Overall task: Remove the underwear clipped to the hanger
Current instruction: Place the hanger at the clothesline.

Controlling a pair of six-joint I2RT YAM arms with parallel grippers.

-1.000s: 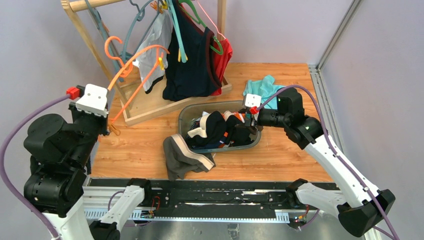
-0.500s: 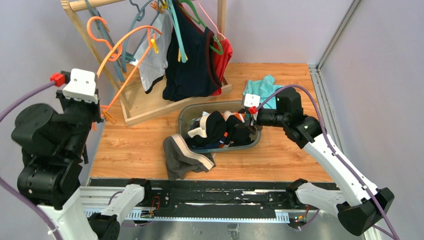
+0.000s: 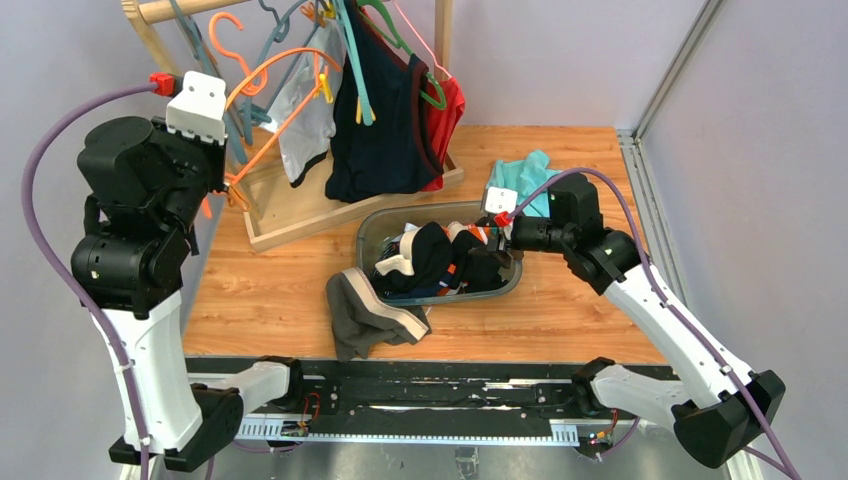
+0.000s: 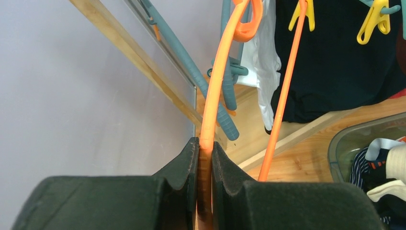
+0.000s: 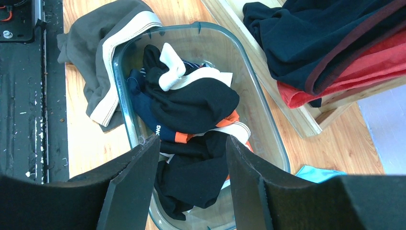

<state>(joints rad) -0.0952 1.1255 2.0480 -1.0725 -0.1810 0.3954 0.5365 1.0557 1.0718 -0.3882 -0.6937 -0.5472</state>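
At the wooden rack (image 3: 290, 215), L gripper (image 4: 205, 163) pinches 1 thin curved orange hanger (image 4: 218, 91) w/ 1 white-grey brief (image 4: 262, 62) clipped; R gripper (image 5: 191, 167) is part open over 1 clear tub (image 5: 215, 48).

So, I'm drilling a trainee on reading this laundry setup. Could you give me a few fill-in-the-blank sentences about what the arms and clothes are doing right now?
The left gripper is shut on the ___ hanger.
The right gripper hovers over the bin with its jaws ___.
The clip on that hanger, beside the white-grey briefs, is ___.
Missing words: orange; open; yellow.
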